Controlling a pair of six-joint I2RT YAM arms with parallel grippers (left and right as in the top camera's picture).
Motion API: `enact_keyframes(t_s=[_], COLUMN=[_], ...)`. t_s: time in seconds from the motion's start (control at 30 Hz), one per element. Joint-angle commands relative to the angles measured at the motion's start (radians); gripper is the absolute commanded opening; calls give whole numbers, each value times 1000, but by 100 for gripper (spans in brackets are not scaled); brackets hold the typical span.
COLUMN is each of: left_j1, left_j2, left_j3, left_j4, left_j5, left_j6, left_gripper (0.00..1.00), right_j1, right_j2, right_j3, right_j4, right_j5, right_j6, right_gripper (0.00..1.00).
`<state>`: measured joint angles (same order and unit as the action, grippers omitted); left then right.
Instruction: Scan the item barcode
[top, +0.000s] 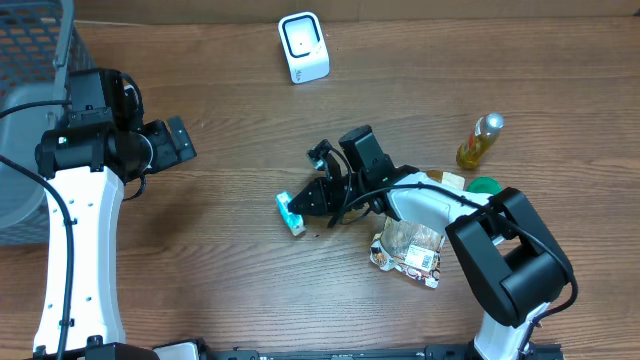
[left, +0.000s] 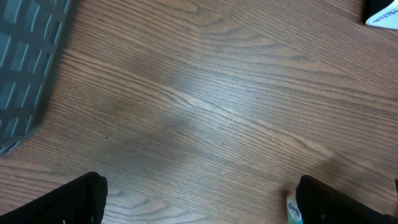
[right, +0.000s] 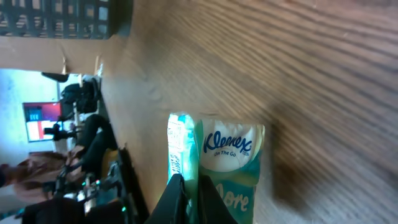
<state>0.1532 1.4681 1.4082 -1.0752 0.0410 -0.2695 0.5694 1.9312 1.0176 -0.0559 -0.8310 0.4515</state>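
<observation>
Right gripper clenched on the teal-and-white Kleenex tissue pack, mid-table.
The pack is nearer than the white box-shaped barcode scanner, well apart from it, with bare wooden table between; it possibly rests on the wood. The left gripper hangs released at far left, beside the grey mesh basket.

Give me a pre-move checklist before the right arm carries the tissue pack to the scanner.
1. Right jaws shut on the tissue pack: ok.
2. Barcode located on the pack: cannot tell.
3. Pack lifted off the table: cannot tell.
4. Bare table between the pack and the scanner: ok.
5. Left jaws open, well away from the pack: ok.
</observation>
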Motion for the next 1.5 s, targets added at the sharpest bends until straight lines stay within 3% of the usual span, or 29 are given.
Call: enact_keyframes(t_s=[0.0,0.8,0.9,1.0,1.17,1.33,1.47], left_j1=[3,3,3,3,3,3,3], left_j2=[-8,-8,-8,-8,-8,-8,-8], left_j3=[14,14,14,14,14,14,14], left_j4=[2,2,2,2,2,2,2], left_j5=[10,9,9,10,10,10,10], left_j6=[-7,-7,-7,-7,-7,-7,-7], left_gripper=[100,100,99,100,100,99,100], right_j1=[21,26,26,26,26,24,23], right_j2=[17,17,17,17,17,2,-53], right_j3=[-7,-11,-11,-11,-11,8,81], right_j4=[27,35,18,-1,-9,-19,-160], right_j5=[34,143,171,197,202,202,290], right_j6=[16,17,17,17,16,17,13], right_gripper=[4,4,15,17,58,70,71])
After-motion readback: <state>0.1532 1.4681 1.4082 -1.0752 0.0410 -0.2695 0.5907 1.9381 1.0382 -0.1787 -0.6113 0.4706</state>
